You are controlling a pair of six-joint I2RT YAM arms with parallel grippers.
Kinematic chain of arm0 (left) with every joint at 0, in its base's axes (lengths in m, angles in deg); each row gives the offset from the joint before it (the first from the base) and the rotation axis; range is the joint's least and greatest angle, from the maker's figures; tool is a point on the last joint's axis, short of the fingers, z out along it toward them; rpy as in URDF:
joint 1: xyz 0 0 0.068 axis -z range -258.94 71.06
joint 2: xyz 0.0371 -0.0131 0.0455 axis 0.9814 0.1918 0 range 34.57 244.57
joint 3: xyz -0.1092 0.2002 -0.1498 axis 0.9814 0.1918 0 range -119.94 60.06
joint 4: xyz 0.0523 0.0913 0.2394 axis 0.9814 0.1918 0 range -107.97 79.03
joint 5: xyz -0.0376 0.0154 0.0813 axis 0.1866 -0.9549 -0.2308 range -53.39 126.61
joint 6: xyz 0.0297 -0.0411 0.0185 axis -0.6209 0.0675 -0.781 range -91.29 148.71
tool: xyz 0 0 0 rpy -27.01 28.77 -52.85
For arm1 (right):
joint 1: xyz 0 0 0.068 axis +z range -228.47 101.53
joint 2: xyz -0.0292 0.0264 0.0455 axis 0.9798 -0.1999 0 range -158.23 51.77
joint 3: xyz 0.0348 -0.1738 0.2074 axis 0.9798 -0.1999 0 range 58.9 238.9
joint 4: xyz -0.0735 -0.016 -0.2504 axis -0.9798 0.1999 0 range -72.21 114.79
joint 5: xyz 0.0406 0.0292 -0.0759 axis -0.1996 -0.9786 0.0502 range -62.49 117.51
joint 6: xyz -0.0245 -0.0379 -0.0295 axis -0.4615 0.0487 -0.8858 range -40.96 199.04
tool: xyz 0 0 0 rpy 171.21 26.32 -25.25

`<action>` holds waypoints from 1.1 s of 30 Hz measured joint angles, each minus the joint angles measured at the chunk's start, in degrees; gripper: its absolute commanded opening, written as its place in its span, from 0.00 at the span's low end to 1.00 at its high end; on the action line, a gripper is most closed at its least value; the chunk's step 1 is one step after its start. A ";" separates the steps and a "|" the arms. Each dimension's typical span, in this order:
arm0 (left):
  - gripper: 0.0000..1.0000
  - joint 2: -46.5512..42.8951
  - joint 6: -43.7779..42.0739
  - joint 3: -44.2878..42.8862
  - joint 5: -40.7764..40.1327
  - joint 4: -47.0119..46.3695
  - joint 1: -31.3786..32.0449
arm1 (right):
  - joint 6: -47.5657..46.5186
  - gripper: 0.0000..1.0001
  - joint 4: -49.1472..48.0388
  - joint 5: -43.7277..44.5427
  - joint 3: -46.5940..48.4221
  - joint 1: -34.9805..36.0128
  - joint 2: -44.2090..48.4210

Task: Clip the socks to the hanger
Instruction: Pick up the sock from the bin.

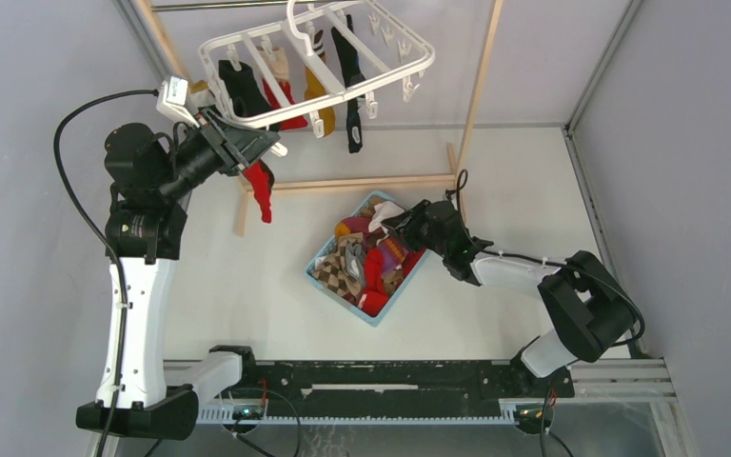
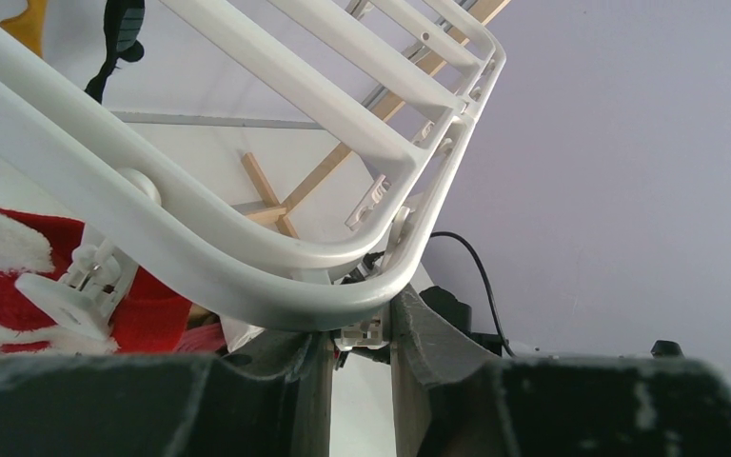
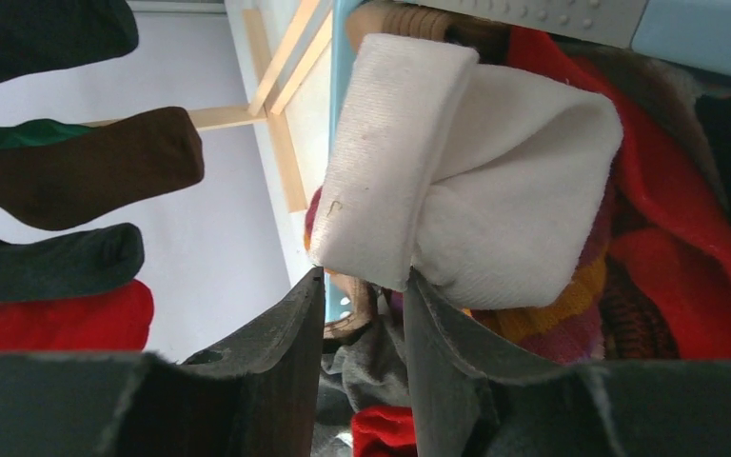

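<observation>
Aloft, left pincer [image 2: 357, 333] at hanger [image 2: 247, 276] corner

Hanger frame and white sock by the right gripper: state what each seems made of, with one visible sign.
Hanger: probably plastic, glossy white; smooth moulded bars catch light.
White sock: soft knit fabric, matt; fine weave shows, cuff folds limply.

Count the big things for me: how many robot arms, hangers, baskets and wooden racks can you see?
Robot arms: 2 (left arm, right arm)
White hanger: 1
Light-blue basket: 1
Wooden rack: 1
Total: 5
</observation>
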 measured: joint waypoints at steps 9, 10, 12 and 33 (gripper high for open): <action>0.00 0.00 -0.02 0.00 0.15 0.00 -0.04 | 3.32 0.43 -3.04 -0.96 -2.03 -0.42 1.51; 0.01 0.00 -0.02 0.00 0.15 0.00 -0.04 | 4.07 0.43 -3.67 -1.42 -2.64 -0.68 1.68; 0.01 -0.07 -0.07 0.00 0.15 0.00 -0.04 | 5.27 0.43 -4.09 -1.92 -3.69 -1.03 1.97; 0.01 -0.44 -0.48 0.00 0.17 0.00 -0.04 | 7.15 0.42 -8.74 4.81 -5.57 -1.09 3.34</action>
